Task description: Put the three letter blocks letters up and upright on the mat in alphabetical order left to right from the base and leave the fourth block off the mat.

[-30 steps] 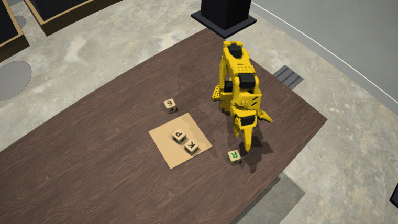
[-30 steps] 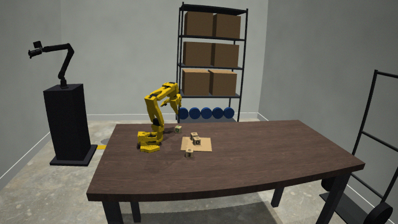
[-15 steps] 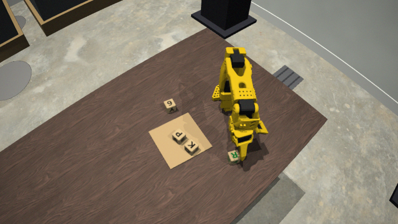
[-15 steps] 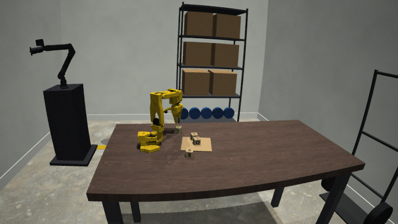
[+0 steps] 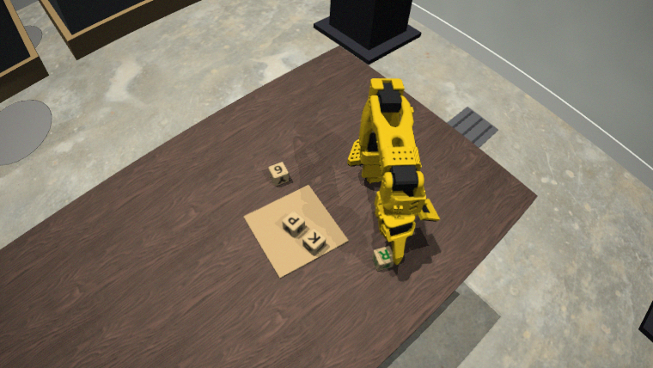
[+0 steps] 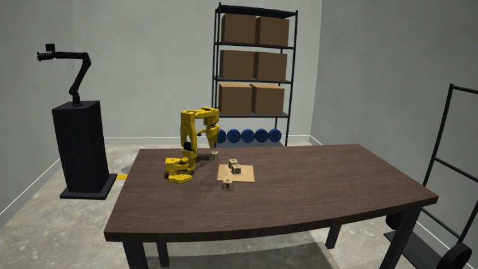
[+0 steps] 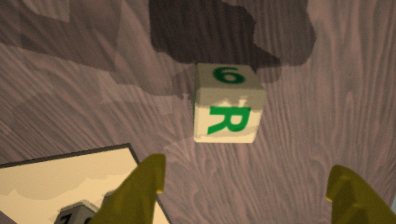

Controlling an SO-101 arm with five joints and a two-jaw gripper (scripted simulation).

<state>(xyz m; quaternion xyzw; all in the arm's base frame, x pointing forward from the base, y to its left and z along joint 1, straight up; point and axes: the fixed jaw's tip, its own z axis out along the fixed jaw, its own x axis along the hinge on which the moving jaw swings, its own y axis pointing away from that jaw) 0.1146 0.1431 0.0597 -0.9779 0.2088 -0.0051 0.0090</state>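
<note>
My claw (image 5: 397,259) (image 6: 212,146) (image 7: 248,170): fingers apart, unloaded. Wrist view: block R (image 5: 382,258) (image 6: 214,155) (image 7: 229,112) at 12 o'clock from claw; mat (image 5: 269,242) (image 6: 247,176) (image 7: 75,175) at 8 o'clock from block R.

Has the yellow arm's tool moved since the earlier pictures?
Yes: seen from above, the tool has come closer to the green R block.
</note>
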